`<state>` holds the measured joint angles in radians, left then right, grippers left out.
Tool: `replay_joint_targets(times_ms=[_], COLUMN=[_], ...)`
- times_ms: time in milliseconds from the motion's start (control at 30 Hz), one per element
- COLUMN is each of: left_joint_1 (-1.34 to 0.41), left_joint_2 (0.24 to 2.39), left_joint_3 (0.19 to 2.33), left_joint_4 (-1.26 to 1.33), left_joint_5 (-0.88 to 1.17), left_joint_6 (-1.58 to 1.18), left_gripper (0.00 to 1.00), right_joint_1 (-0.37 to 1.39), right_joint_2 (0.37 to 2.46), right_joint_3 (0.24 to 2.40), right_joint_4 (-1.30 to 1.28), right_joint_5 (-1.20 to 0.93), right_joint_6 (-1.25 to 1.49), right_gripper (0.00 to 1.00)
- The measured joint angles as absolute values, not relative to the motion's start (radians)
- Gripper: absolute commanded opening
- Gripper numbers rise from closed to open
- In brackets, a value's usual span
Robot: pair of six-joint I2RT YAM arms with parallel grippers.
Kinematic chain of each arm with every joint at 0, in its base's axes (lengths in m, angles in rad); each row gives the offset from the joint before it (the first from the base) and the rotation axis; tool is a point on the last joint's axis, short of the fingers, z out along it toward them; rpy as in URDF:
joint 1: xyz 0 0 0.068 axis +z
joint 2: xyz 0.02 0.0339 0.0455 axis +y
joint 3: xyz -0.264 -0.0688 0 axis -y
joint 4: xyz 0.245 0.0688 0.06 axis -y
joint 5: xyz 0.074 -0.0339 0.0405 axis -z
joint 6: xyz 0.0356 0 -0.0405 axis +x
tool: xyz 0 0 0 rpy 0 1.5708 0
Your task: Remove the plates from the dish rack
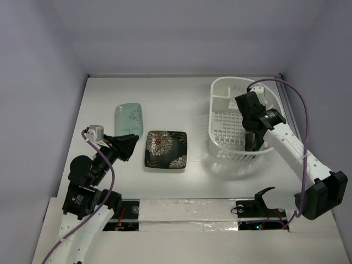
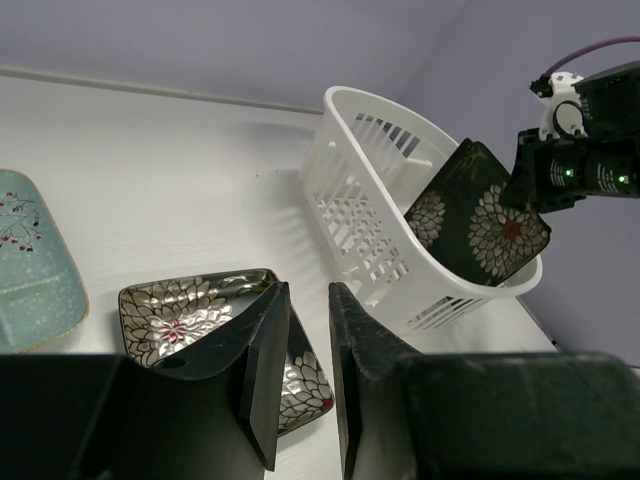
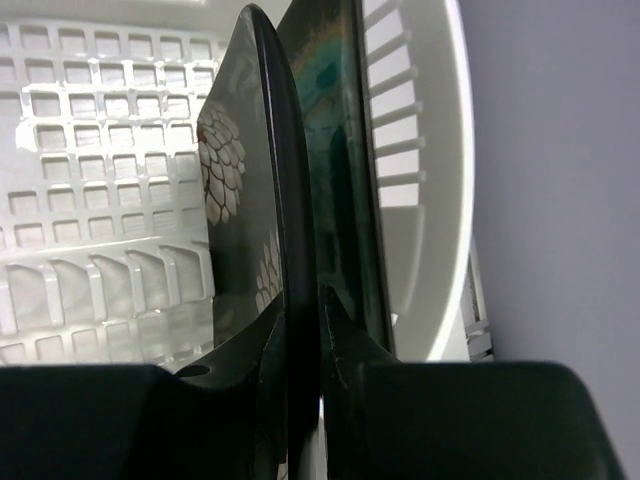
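White tabletop is filling the middle of the top view for you, with pale walls closing in on three sides. Your dish rack is sitting in the upper right of that frame, well apart from the two plates lying flat at centre left. One black flowered plate is standing on edge inside the rack, leaning against its near wall and rising above the rim in the left wrist view. Just beside it in the right wrist view, a teal-centred plate is standing on edge as well, at upper centre of that frame. Out on the table, a second flowered plate is lying near the middle of the top view, and the smaller mint plate is lying just up and left of it, apart from it. Your right gripper is reaching down into the rack, its jaws pinching the rim of the upright flowered plate. Your left gripper is hovering just left of the second flowered plate, jaws slightly spread and gripping nothing
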<state>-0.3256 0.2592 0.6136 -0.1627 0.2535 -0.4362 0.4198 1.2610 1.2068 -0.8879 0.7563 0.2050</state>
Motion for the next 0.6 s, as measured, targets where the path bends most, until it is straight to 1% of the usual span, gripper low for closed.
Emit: replay_joint_targets(times_ms=[300, 400, 600], left_joint_1=[-0.326, -0.326, -0.326], left_joint_2=[0.260, 0.260, 0.260], left_joint_3=[0.614, 0.614, 0.614], left_joint_4=[-0.162, -0.163, -0.163], left_joint_5=[0.253, 0.253, 0.253], left_joint_6=[-0.436, -0.436, -0.436], left_gripper=[0.20, 0.20, 0.20], right_joint_1=[0.445, 0.447, 0.454], right_joint_2=[1.225, 1.161, 0.970], right_joint_3=[1.338, 1.384, 1.433], right_joint_4=[-0.897, -0.896, -0.863], right_joint_5=[0.769, 0.744, 0.657], right_joint_6=[0.204, 0.207, 0.219], right_gripper=[0.00, 0.00, 0.00])
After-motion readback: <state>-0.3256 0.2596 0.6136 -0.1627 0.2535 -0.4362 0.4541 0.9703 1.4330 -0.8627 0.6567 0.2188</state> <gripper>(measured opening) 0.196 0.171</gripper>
